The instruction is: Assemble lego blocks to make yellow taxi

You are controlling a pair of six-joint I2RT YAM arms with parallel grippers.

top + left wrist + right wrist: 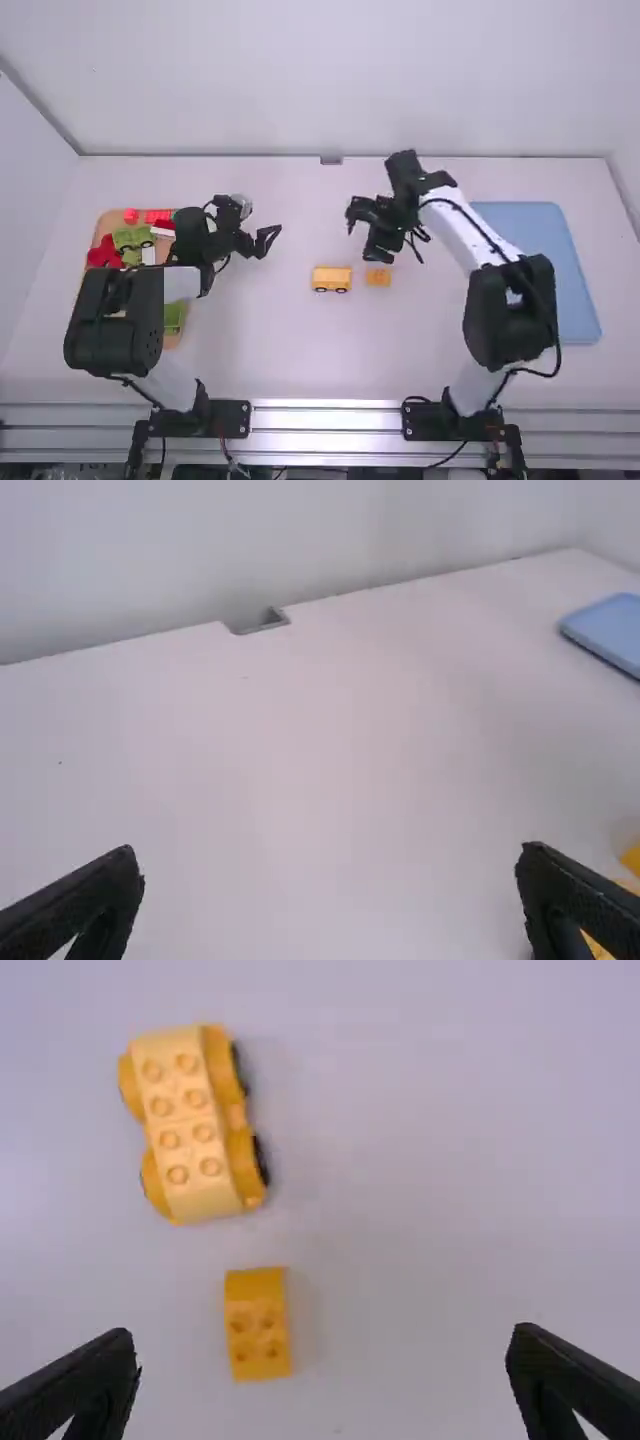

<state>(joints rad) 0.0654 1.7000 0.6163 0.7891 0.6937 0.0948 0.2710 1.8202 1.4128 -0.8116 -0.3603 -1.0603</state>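
So my left gripper (330, 858) and right gripper (322, 1338) are hanging open, gripping nothing. Taxi (331, 275) is sitting mid-frame in the high view, wheels (262, 1160) on, looking nearly done imo. Yellow block (378, 277) is waiting just right, probably for going on top. Far-left tray (105, 223) is holding red (158, 215) and green blocks (130, 237).

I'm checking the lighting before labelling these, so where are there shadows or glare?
Right wrist view: soft shadows beside the yellow car body and small yellow block; high view: bright glints along the metal rails; left wrist view: mostly even light on the table.
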